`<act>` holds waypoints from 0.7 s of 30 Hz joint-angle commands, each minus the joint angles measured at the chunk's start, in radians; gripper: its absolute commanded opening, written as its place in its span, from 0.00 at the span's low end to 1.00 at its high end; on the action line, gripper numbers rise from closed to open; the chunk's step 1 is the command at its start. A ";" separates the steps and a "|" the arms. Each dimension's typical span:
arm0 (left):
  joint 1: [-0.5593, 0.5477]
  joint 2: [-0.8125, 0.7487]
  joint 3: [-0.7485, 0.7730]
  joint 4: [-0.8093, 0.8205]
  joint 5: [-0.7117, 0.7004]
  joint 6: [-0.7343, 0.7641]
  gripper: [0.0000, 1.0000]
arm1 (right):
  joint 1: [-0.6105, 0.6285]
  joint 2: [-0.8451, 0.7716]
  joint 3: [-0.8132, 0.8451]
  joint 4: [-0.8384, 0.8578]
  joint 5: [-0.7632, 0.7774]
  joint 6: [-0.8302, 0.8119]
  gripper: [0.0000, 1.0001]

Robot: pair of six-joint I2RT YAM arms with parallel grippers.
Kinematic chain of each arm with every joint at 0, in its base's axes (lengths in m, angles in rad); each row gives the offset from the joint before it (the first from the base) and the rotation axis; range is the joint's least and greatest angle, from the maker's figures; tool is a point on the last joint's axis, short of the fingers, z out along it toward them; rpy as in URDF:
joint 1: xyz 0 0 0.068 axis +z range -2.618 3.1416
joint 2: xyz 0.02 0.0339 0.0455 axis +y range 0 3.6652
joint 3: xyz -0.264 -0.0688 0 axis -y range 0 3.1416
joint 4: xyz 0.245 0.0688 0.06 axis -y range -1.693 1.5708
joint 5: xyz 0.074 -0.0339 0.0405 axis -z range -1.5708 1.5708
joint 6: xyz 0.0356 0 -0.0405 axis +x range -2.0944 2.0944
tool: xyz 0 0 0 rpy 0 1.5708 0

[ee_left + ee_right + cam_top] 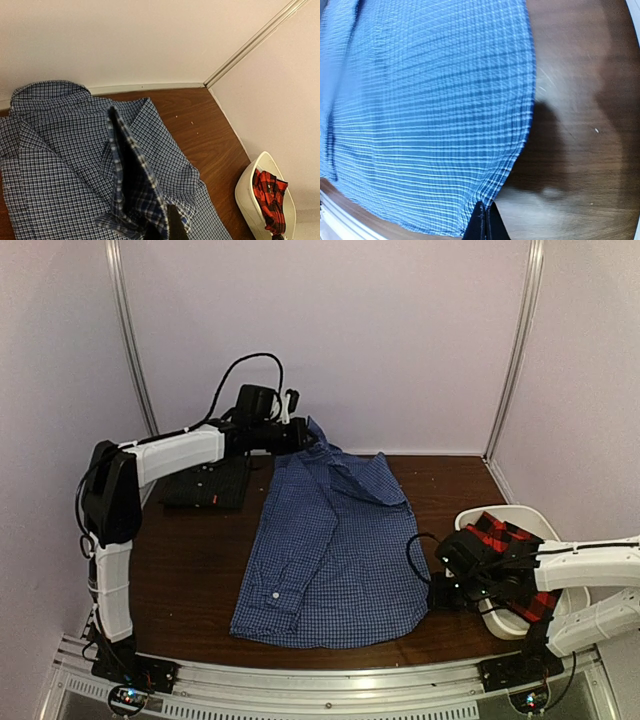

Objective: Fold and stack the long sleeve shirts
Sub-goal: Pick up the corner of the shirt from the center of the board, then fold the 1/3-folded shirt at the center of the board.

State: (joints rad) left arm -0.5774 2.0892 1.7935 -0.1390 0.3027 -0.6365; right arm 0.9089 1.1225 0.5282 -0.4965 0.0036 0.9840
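Note:
The blue gingham shirt [330, 540] lies spread in the middle of the table. My left gripper [300, 435] is at its far end, shut on a lifted fold of the shirt [135, 185] near the collar. My right gripper [432, 592] is at the shirt's near right edge, shut on the hem [492, 197]. The dark charcoal shirt [207, 483] lies folded at the back left, with a small orange tag. The red-and-black plaid shirt [510, 545] sits bunched in the white tub [500, 515], also seen in the left wrist view [267, 200].
The white tub [247, 192] stands at the table's right edge, under my right arm. Walls close the back and both sides. Bare brown wood [190, 560] shows left of the blue shirt.

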 commanded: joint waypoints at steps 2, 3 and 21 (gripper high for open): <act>0.056 0.003 0.107 0.041 -0.008 0.042 0.00 | 0.041 0.045 0.127 -0.049 0.059 -0.051 0.00; 0.065 0.002 0.120 0.039 -0.007 0.047 0.00 | 0.053 0.060 0.149 -0.049 0.059 -0.061 0.00; 0.264 -0.058 0.176 -0.006 -0.002 0.113 0.00 | 0.186 0.525 0.473 0.250 -0.206 -0.228 0.00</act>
State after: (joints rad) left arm -0.3538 2.0872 1.9442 -0.1528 0.3096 -0.5667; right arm 1.0836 1.5951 0.9588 -0.3653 -0.0925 0.7906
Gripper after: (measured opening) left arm 0.015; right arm 0.008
